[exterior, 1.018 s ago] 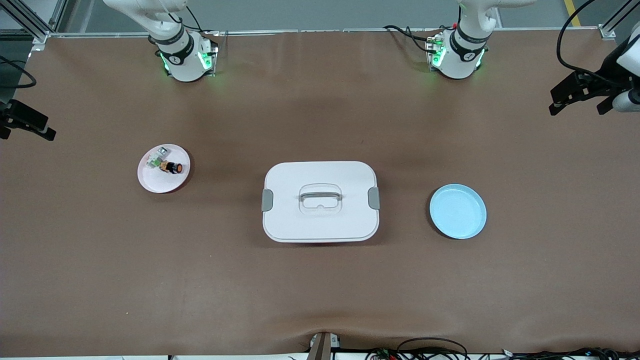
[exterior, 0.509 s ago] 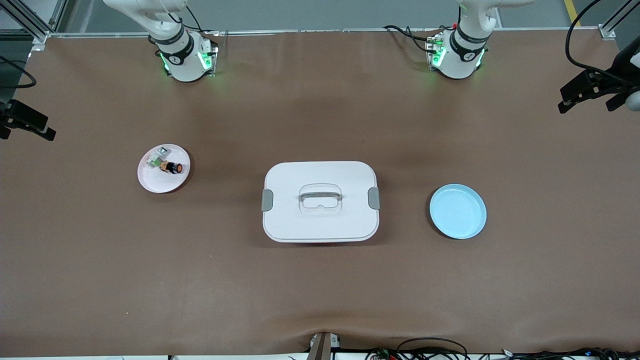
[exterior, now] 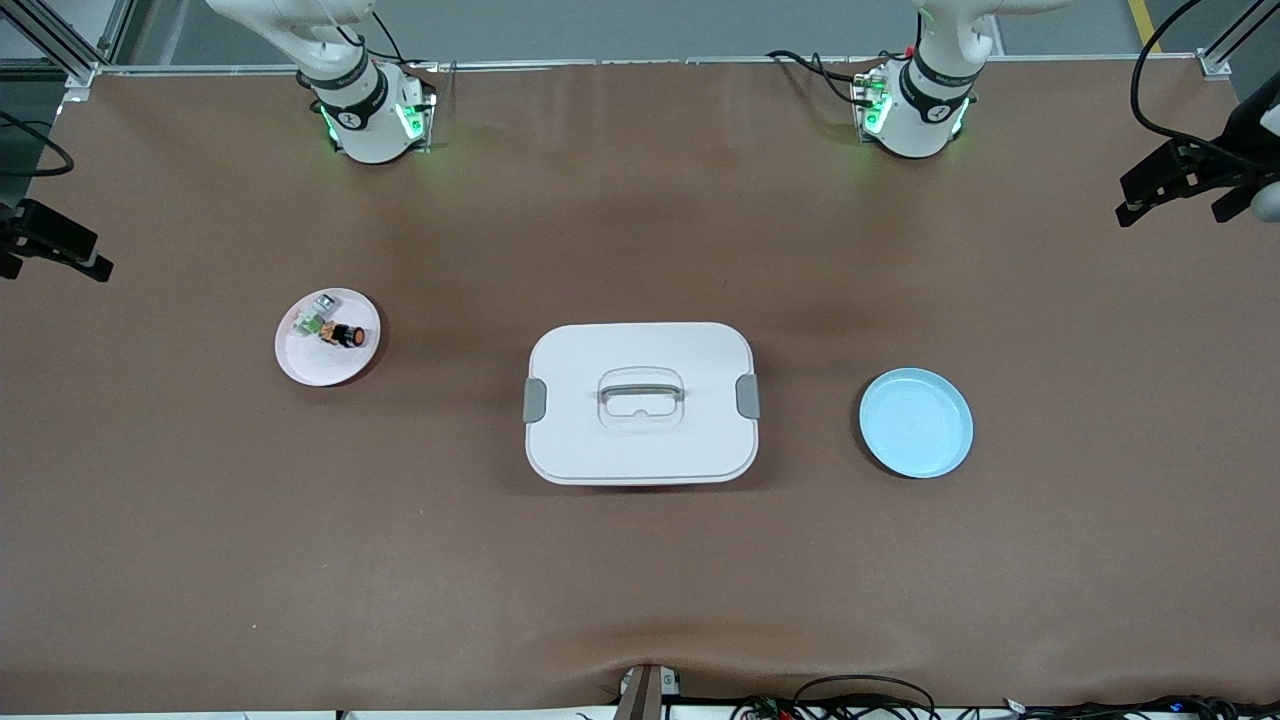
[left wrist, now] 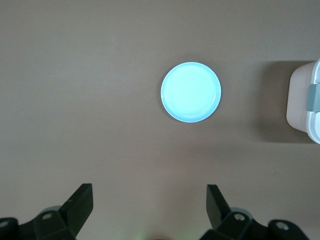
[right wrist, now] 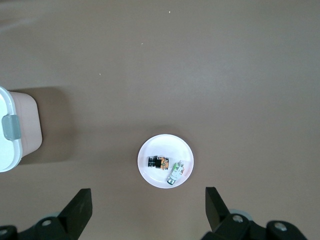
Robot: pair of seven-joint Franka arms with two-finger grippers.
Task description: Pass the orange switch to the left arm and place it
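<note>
The orange switch [exterior: 345, 335] lies on its side on a small pink-white plate [exterior: 322, 366] toward the right arm's end of the table. It also shows in the right wrist view [right wrist: 159, 163]. The white box [exterior: 640, 440] with grey clips stands mid-table. My right gripper [exterior: 50, 270] hangs open and empty high over the table's edge at the right arm's end, its fingers [right wrist: 82, 200] wide apart. My left gripper [exterior: 1172, 213] hangs open and empty high over the left arm's end, with dark fingers [left wrist: 216, 199] spread.
A small green-and-silver clear part [right wrist: 175, 172] lies beside the switch on the same plate [right wrist: 165, 145]. An empty light blue plate [exterior: 916, 422] sits toward the left arm's end, also in the left wrist view [left wrist: 191, 92]. A box corner shows in both wrist views [left wrist: 306, 105] [right wrist: 12, 135].
My left gripper has shifted a little outward toward the left arm's end of the table, then held still. The right gripper and all objects have not moved.
</note>
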